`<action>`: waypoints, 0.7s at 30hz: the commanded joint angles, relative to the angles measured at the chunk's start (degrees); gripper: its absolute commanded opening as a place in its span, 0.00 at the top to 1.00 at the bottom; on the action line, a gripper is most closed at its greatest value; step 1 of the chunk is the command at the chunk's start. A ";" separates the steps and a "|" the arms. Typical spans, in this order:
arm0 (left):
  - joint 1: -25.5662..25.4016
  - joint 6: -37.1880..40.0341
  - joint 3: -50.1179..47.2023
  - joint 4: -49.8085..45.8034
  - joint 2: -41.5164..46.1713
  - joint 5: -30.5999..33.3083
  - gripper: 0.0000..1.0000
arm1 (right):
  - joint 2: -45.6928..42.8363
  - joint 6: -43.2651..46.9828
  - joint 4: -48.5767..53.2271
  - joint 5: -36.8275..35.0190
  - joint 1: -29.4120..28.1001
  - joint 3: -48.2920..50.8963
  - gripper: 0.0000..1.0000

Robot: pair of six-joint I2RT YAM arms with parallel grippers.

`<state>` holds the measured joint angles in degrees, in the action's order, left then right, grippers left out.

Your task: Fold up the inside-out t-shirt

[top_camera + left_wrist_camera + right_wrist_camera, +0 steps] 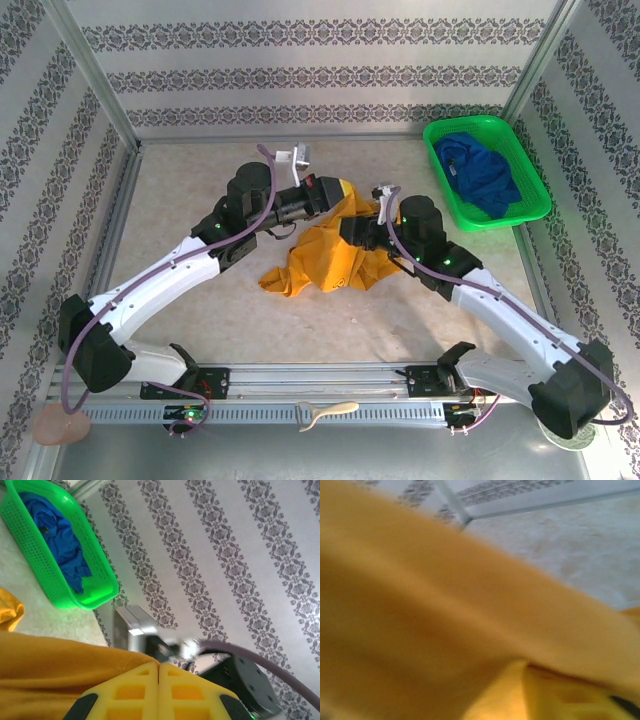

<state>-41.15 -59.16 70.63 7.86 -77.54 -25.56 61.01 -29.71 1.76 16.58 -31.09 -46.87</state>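
Left end effector (159, 672) closed, pinching inside-out t-shirt (330, 250) edge above bench (200, 180); right end effector (365, 232) against the fabric, half open and closing.

Orange-yellow t-shirt (322, 255), green basket (470, 123), blue garment (485, 175)

Right pincer (352, 236) tips buried in t-shirt (322, 258); cloth blurred at wrist camera
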 commanded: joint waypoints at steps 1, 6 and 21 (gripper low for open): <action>-2.96 2.25 2.61 -0.87 -0.64 -0.08 1.00 | -0.31 -5.01 -9.02 -1.66 6.07 5.48 0.88; -3.24 5.85 -0.64 -0.52 -0.58 -1.21 0.62 | -1.23 -8.16 -27.21 14.63 16.21 15.85 1.00; 6.73 11.18 -13.66 -2.25 -2.57 0.19 0.25 | -2.52 -12.29 -40.10 40.35 18.62 20.01 1.00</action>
<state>-35.79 -47.99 57.74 2.33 -77.17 -20.47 60.10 -40.84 -33.98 51.68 -11.51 -27.31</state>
